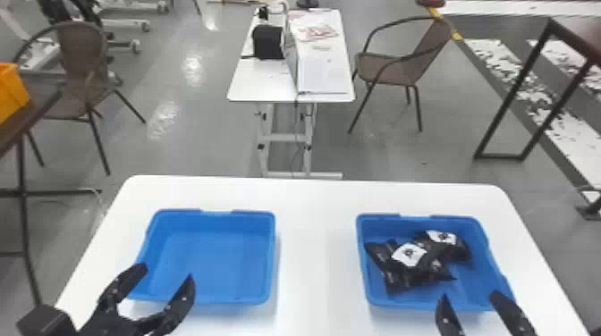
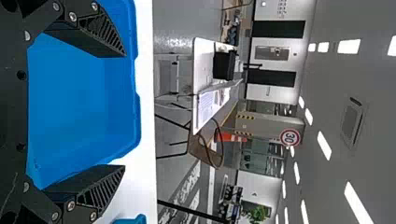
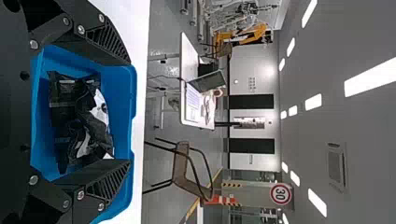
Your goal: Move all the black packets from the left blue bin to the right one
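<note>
black packets (image 1: 404, 263) piled in right blue bin (image 1: 371, 292); left blue bin (image 1: 214, 254) empty. left gripper (image 1: 167, 286) and right gripper (image 1: 469, 301) wide open, holding nothing.

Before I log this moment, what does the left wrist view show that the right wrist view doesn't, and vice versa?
Left wrist view: the open left gripper, the empty left blue bin and a green plant.
Right wrist view: the open right gripper and black packets inside the right blue bin.
Both: a round red-rimmed sign and a brown chair.
</note>
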Robot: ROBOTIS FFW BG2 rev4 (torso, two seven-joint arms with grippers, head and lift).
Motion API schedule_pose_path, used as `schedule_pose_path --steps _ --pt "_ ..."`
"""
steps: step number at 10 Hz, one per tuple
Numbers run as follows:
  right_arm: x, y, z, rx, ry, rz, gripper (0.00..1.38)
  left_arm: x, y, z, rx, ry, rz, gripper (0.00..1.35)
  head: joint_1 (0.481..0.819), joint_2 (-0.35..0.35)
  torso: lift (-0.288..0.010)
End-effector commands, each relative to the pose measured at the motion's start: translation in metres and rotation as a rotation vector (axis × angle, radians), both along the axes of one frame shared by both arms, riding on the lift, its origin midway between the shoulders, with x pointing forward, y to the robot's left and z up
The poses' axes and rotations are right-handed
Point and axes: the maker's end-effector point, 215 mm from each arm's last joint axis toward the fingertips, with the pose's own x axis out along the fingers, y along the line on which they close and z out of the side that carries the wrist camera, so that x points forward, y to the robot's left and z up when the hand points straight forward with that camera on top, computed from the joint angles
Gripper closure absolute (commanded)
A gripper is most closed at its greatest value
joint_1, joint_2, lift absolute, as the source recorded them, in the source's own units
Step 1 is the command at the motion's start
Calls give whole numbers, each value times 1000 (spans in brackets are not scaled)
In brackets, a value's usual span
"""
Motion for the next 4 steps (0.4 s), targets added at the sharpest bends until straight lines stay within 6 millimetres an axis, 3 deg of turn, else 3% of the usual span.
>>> schedule_pose_path --steps 1,4 --pt "0 1 0 3 1 -2 303 0 0 -1 -5 3 2 193 695 -13 0" --pt "0 2 -2 6 5 0 302 0 -1 -2 -10 6 2 193 695 -14 0"
